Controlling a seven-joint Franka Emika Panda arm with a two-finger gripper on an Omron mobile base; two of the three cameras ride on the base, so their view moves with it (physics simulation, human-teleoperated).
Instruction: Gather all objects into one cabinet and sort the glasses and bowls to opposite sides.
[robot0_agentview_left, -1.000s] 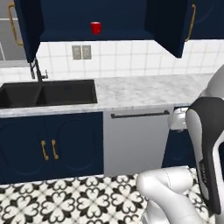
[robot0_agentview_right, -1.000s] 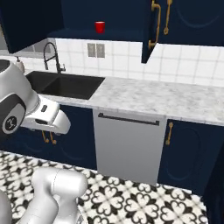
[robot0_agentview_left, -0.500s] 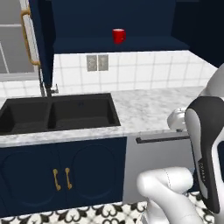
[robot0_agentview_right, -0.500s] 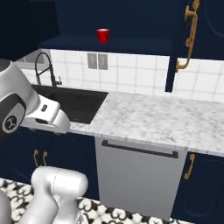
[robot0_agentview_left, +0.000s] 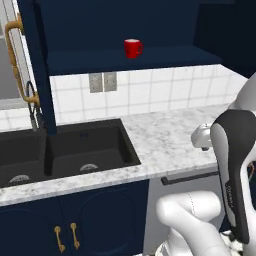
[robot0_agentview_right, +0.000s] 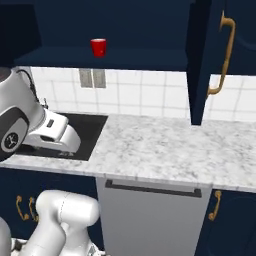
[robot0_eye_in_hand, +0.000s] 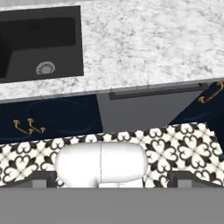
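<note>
A small glossy red mug (robot0_agentview_left: 132, 48) stands alone on the shelf of the open navy upper cabinet (robot0_agentview_left: 160, 57), above the wall outlets; from the right base camera the mug (robot0_agentview_right: 98, 47) sits left of the shelf's middle (robot0_agentview_right: 140, 59). The blue cups and the grey striped bowl are out of view. My hand hangs low in front of the counter edge, pointing down at the floor. In the hand view the gripper (robot0_eye_in_hand: 112, 180) is open, its dark fingertips (robot0_eye_in_hand: 41, 178) far apart with nothing between them.
A black double sink (robot0_agentview_left: 80, 147) with a faucet (robot0_agentview_left: 32, 102) is set into the marble counter (robot0_agentview_right: 165, 145). Open cabinet doors with gold handles jut out at left (robot0_agentview_left: 35, 65) and right (robot0_agentview_right: 200, 60). A grey dishwasher (robot0_agentview_right: 150, 215) sits below the counter.
The base has driven closer to the counter, so the whole scene has grown and shifted. The mug stays on its shelf, and the arm keeps its pose.
</note>
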